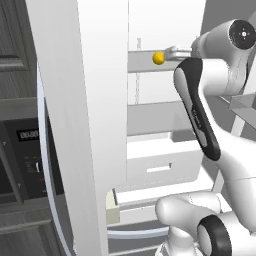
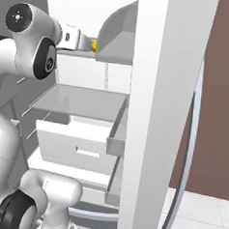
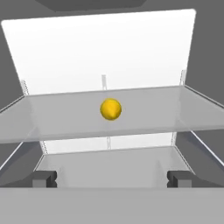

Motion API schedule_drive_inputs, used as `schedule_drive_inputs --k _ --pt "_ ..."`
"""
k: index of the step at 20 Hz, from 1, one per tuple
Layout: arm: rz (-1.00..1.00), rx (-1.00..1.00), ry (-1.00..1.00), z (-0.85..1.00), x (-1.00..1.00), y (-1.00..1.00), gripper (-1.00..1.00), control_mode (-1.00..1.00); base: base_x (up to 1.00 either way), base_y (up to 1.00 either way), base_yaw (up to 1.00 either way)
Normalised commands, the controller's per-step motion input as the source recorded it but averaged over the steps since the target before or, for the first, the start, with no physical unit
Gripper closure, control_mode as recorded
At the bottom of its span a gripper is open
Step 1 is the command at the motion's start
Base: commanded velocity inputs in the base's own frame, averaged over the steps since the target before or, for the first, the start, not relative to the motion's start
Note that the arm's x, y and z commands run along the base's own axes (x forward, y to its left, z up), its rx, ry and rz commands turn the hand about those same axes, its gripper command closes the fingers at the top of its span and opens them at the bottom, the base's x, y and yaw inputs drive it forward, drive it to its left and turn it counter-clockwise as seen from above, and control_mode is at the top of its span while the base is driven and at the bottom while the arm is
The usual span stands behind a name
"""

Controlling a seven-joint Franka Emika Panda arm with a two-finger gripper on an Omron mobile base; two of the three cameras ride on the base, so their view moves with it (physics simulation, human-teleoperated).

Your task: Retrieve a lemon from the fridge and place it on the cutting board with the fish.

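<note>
Reaching into the tall grey fridge (image 1: pixel 85 125), I am holding my gripper (image 3: pixel 112 178) spread wide with nothing between the jaws; the small round yellow lemon (image 3: pixel 110 109) is sitting dead ahead, centred on the translucent glass shelf (image 3: pixel 52 118), still apart.

Glossy white shells all over this arm (image 1: pixel 235 160), rounded and smooth, with black rings at the joints. A long black inlay runs down one link, faint pale lettering on it. A round dark cap carries a small white cross-shaped mark. The claw (image 3: pixel 112 178) shows two stubby dark grey finger tips (image 3: pixel 43 178), squared off, plain, unmarked.
</note>
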Motion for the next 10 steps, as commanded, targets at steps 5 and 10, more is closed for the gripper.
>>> schedule_drive_inputs --k 5,10 --pt "0.00 0.00 0.11 -0.04 0.53 0.00 -1.00 -1.00 0.00 0.00 0.00" --pt "0.00 0.00 0.03 -0.09 0.43 0.00 -1.00 -1.00 0.00 0.00 0.00"
